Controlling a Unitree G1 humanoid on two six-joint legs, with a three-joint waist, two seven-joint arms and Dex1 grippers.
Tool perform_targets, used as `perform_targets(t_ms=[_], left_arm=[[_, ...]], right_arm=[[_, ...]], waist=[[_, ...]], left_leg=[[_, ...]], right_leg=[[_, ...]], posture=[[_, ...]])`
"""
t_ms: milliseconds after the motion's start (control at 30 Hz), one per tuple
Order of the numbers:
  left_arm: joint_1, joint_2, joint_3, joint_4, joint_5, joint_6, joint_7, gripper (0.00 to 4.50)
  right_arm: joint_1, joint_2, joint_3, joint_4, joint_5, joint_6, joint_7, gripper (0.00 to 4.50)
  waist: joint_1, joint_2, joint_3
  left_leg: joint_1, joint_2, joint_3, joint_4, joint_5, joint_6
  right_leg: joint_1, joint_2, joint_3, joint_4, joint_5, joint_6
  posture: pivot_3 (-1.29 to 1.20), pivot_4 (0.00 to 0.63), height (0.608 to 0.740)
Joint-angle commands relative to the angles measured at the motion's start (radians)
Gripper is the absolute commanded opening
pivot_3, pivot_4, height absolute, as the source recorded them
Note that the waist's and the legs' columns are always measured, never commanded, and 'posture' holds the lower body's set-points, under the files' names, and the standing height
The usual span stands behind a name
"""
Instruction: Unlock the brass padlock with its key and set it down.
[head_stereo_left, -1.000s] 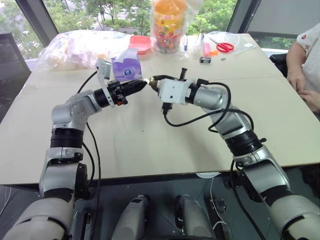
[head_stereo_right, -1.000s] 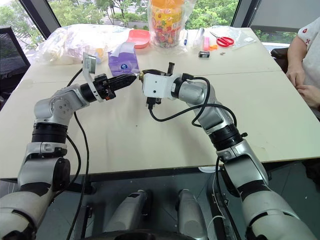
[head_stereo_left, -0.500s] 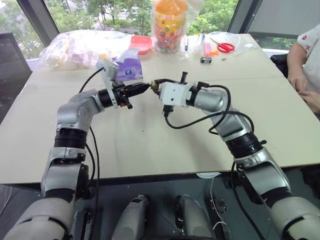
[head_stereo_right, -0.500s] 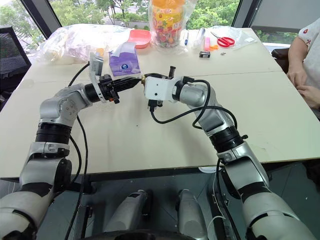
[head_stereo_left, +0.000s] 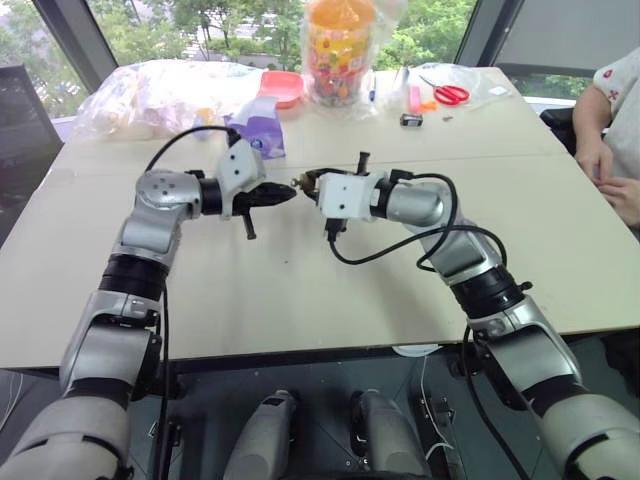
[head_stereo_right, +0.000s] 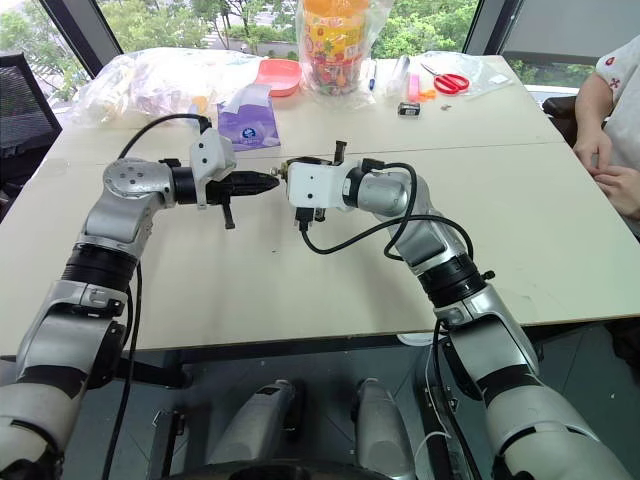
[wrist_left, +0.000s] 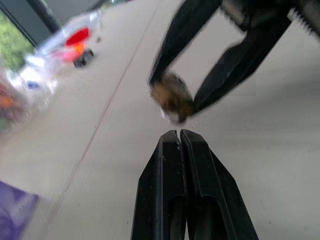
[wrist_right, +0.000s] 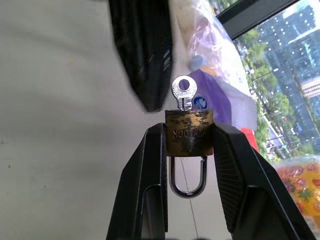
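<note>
Beige table (head_stereo_left: 300, 290) spans the scene, with both robot arms raised above its middle and their tips nearly meeting. A person's arm (head_stereo_left: 612, 130) rests at the table's right edge. Along the far edge lie clear plastic bags (head_stereo_left: 150, 95), a jar of colourful sweets (head_stereo_left: 338, 50), a purple pouch (head_stereo_left: 262, 130), a red dish (head_stereo_left: 281, 86) and red-handled scissors (head_stereo_left: 446, 93). The right gripper (wrist_right: 189, 142) is clamped on the brass padlock (wrist_right: 189, 132), squeezing its body from both sides in mid-air; the silver shackle (wrist_right: 187, 179) has popped open, and a small silver key (wrist_right: 183, 91) sticks out of the lock. The left gripper (wrist_left: 179, 137) is clenched tight and empty, its tip just beside the key.
</note>
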Motion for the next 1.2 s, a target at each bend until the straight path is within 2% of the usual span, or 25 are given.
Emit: perform_targets(t_ms=[33,133,233,367,467,833,933,1033,1200], left_arm=[[-0.065,-0.002,0.094,-0.034,-0.145,0.285,-0.016,0.04],[-0.054,0.019,0.124,-0.101,-0.218,0.434,-0.044,0.89],[-0.045,0.021,0.147,-0.139,-0.241,0.490,-0.012,2.12],[-0.044,0.013,0.183,-0.165,-0.284,0.523,0.004,2.12],[-0.041,0.008,0.166,-0.169,-0.269,0.513,0.021,2.12],[-0.096,-0.057,0.138,-0.034,-0.215,0.427,0.053,2.12],[-0.114,-0.070,0.142,-0.001,-0.210,0.414,0.053,1.26],[-0.118,-0.075,0.138,0.008,-0.208,0.409,0.039,0.01],[-0.120,-0.078,0.136,0.020,-0.202,0.400,0.035,0.01]], right_arm=[[-0.035,0.005,-0.020,-0.046,0.004,-0.012,-0.019,0.70],[-0.037,0.003,-0.018,-0.049,-0.005,-0.012,-0.027,0.70],[-0.039,0.002,-0.016,-0.047,-0.011,-0.013,-0.032,0.70],[-0.042,0.007,-0.014,-0.039,-0.021,-0.017,-0.041,0.70],[-0.045,0.009,-0.011,-0.035,-0.024,-0.021,-0.047,0.70],[-0.041,0.022,-0.009,-0.061,-0.032,-0.014,-0.045,0.70],[-0.036,0.024,-0.008,-0.073,-0.034,-0.008,-0.044,0.70],[-0.029,0.025,-0.008,-0.085,-0.035,0.000,-0.043,0.70],[-0.022,0.024,-0.008,-0.094,-0.039,0.008,-0.043,0.70]], waist=[[-0.001,0.000,0.000],[-0.005,-0.001,0.000],[-0.005,-0.001,0.000],[-0.004,-0.001,0.000],[-0.004,-0.001,0.000],[-0.001,-0.001,0.000],[-0.001,-0.001,0.000],[-0.002,-0.001,0.000],[-0.002,-0.001,0.000]], left_leg=[[0.000,0.000,0.000,0.000,0.000,0.000],[0.000,0.000,0.000,0.001,0.000,0.000],[0.000,0.000,0.000,0.001,0.000,0.000],[0.000,0.000,-0.001,0.001,0.000,0.000],[0.000,0.000,0.000,0.001,0.000,0.000],[0.000,0.000,0.000,0.001,0.000,0.000],[0.000,0.000,0.000,0.001,0.000,0.000],[0.000,0.000,0.000,0.001,0.000,0.000],[0.000,0.000,0.000,0.001,0.000,0.000]], right_leg=[[0.000,0.000,0.000,0.000,0.000,0.000],[0.001,0.000,-0.001,0.000,0.000,0.000],[0.000,0.000,0.000,0.000,0.000,0.000],[0.001,0.000,0.000,0.000,0.000,0.000],[0.001,0.000,0.000,0.000,0.000,0.000],[0.001,0.000,0.000,0.000,0.000,0.000],[0.001,0.000,0.000,0.000,0.000,0.000],[0.001,0.000,0.000,0.000,0.000,0.000],[0.001,0.000,0.000,0.000,0.000,0.000]], posture=[[0.00,0.150,0.740],[0.00,0.150,0.740],[0.00,0.150,0.740],[0.00,0.150,0.740],[0.00,0.150,0.740],[0.00,0.150,0.740],[0.00,0.150,0.740],[0.00,0.150,0.740],[0.00,0.150,0.740]])
